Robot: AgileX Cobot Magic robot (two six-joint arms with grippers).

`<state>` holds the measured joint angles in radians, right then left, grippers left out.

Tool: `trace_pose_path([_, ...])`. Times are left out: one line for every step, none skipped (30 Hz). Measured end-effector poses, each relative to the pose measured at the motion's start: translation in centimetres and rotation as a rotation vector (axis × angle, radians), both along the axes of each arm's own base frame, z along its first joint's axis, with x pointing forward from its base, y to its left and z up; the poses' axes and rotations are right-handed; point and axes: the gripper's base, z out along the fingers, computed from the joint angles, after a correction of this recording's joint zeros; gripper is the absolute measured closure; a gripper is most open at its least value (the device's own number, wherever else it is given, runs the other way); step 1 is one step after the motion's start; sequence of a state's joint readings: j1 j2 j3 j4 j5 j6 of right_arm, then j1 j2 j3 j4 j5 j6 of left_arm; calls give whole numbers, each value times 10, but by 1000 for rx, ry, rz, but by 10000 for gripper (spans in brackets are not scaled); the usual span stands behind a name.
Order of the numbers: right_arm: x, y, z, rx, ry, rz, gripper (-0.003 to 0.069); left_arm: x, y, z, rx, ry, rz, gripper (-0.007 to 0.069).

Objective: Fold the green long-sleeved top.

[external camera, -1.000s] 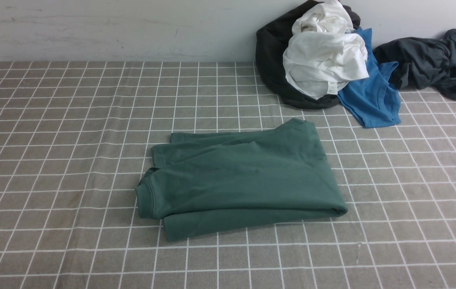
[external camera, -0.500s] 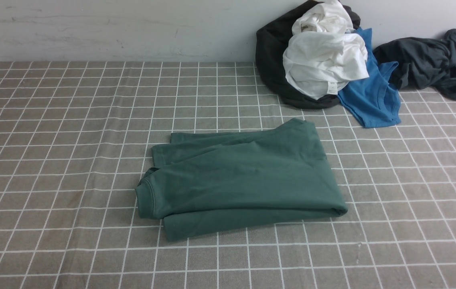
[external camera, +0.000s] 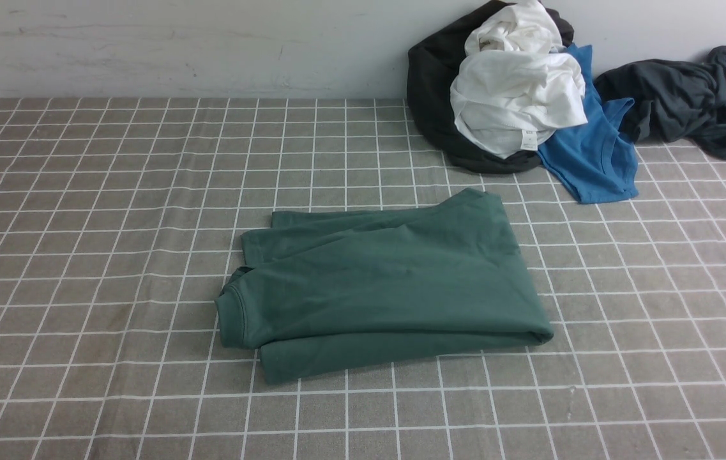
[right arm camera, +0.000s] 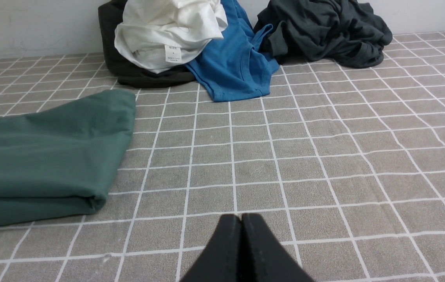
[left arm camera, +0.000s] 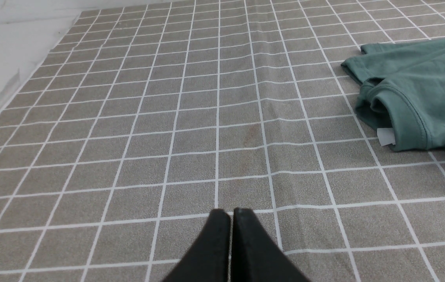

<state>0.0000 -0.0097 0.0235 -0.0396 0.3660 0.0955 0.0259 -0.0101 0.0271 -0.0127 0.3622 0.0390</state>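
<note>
I am holding my left gripper (left arm camera: pixel 230 213) and right gripper (right arm camera: pixel 241 217) pressed together, empty, both apart from the dark forest-green cotton long-sleeved top (external camera: pixel 382 281). It is lying mid-table at my twelve o'clock, long axis running nine to three, neither arm clearly nearer. It is looking folded into a compact stack, ribbed collar (left arm camera: pixel 410 117) at nine, white neck tag (left arm camera: pixel 386 136) peeking out.

The folded top (external camera: pixel 382 284) lies mid-desk (external camera: pixel 82 191); a heap of clothes (external camera: pixel 516 96) sits behind it to the right, against the wall (external camera: pixel 177 45).
</note>
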Motion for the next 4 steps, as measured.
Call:
trace_pose_path([0, 0, 0, 0, 0, 0, 673, 0, 0, 0, 0, 0, 0, 631])
trace_pose_path([0, 0, 0, 0, 0, 0, 673, 0, 0, 0, 0, 0, 0, 631])
trace_pose_path([0, 0, 0, 0, 0, 0, 673, 0, 0, 0, 0, 0, 0, 631])
trace_pose_path([0, 0, 0, 0, 0, 0, 673, 0, 0, 0, 0, 0, 0, 631])
